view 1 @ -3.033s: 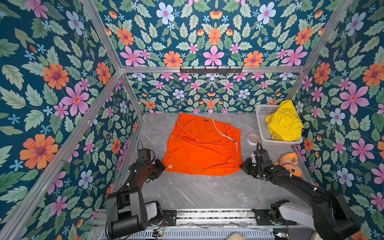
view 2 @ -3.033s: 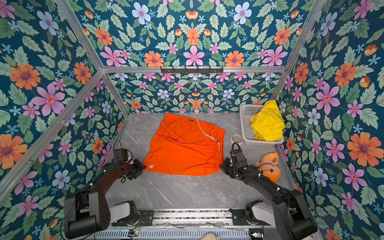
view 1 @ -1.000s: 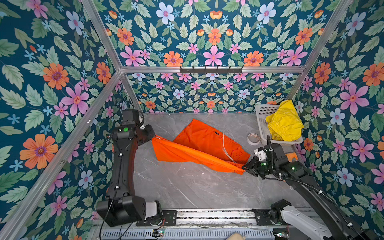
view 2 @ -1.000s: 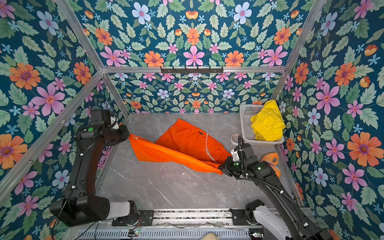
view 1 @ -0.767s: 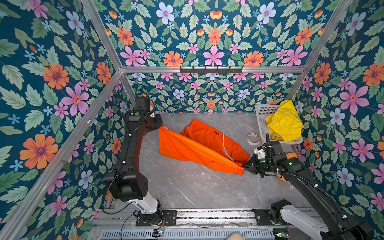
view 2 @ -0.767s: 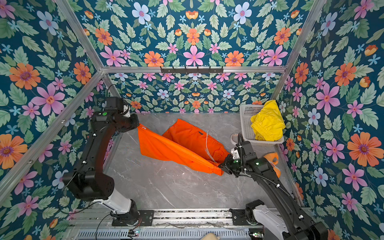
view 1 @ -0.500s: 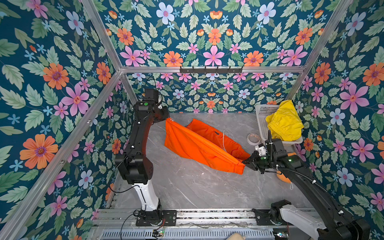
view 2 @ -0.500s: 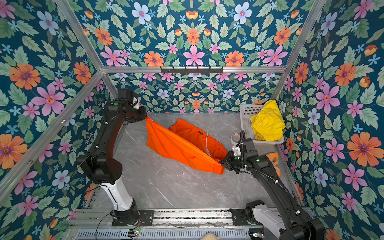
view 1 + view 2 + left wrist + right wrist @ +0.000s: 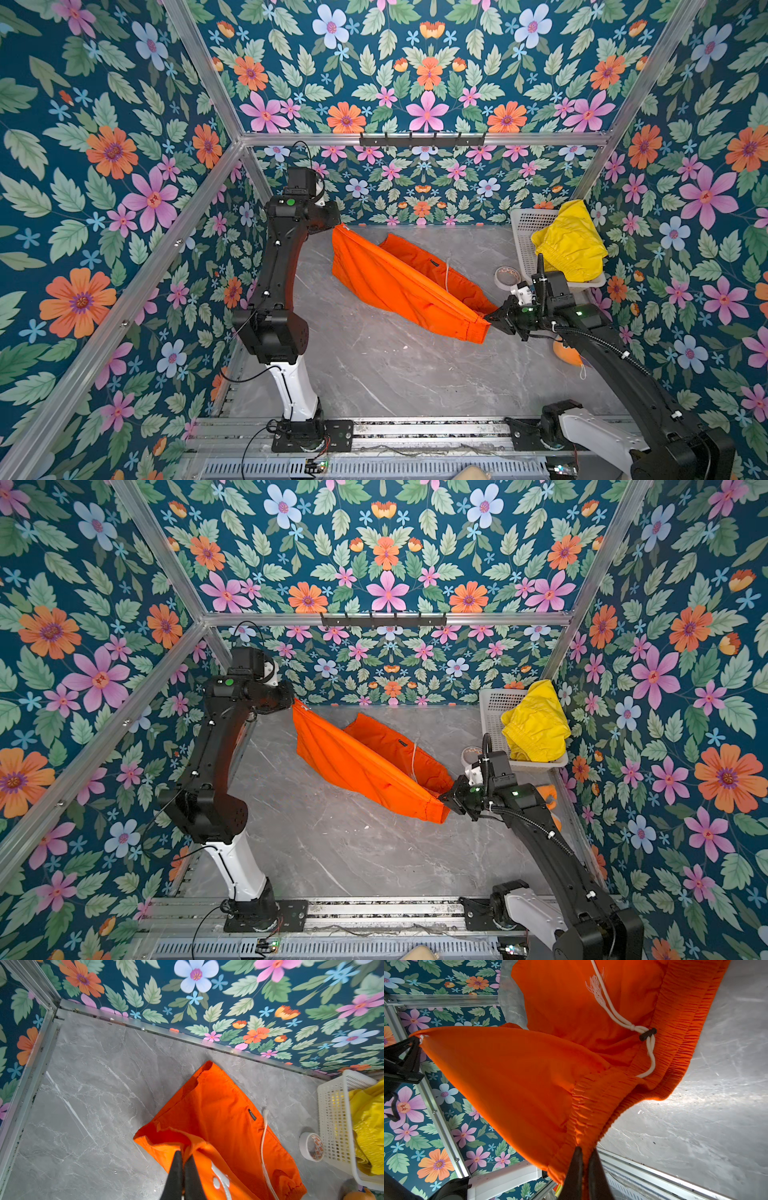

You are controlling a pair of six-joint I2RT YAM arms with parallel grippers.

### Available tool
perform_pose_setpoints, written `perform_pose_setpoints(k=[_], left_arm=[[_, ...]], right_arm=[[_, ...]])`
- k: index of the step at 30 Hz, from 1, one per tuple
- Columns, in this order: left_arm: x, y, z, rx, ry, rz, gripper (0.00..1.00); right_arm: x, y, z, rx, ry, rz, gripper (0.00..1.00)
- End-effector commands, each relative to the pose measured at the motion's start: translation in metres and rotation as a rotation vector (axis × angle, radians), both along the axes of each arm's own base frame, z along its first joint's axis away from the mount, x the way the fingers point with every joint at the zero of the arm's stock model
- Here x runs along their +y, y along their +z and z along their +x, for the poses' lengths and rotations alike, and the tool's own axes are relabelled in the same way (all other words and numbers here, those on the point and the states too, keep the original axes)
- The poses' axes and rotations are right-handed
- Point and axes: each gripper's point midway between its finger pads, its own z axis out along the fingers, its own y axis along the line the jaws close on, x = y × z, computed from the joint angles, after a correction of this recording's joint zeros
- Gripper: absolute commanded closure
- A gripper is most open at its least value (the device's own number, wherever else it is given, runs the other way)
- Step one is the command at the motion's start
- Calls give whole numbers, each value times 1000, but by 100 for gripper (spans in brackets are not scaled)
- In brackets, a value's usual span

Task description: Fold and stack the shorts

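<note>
The orange shorts (image 9: 399,282) hang stretched between my two grippers above the marble table, their far half still lying on it. My left gripper (image 9: 336,226) is raised near the back left and shut on a hem corner with a white logo (image 9: 220,1176). My right gripper (image 9: 489,322) is lower, at the right, shut on a corner of the elastic waistband (image 9: 591,1109). The whitish drawstring (image 9: 648,1049) dangles across the fabric. The yellow shorts (image 9: 536,725) lie bunched in the white basket (image 9: 492,712) at the back right.
A roll of tape (image 9: 505,276) sits on the table (image 9: 374,374) beside the basket. An orange plush fish (image 9: 567,353) lies under my right arm by the right wall. Flowered walls with metal framing close in the table. A hook rail (image 9: 422,139) runs along the back wall.
My left gripper has carried the hem corner up and straight toward the back, lifting the near half of the orange shorts. My right gripper kept its hold and rose a little.
</note>
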Motion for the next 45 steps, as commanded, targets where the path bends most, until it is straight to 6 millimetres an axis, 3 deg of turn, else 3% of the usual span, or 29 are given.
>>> perform_pose_setpoints(k=[1, 17, 23, 34, 42, 45], left_arm=[[21, 38, 17, -179, 73, 60, 100], [29, -2, 20, -79, 97, 104, 100], [29, -21, 37, -59, 94, 123, 100], [-4, -33, 85, -109, 7, 34, 100], [-39, -28, 105, -192, -56, -27, 100], [-43, -28, 111, -213, -53, -36, 100]], right_arm=[[-10, -13, -16, 73, -3, -62, 100], [-11, -13, -11, 71, -5, -66, 100], [-13, -20, -2, 89, -15, -64, 100], [-28, -25, 13, 101, -70, -43, 100], [-35, -27, 24, 102, -102, -16, 100], [-35, -30, 27, 110, -103, -7, 100]])
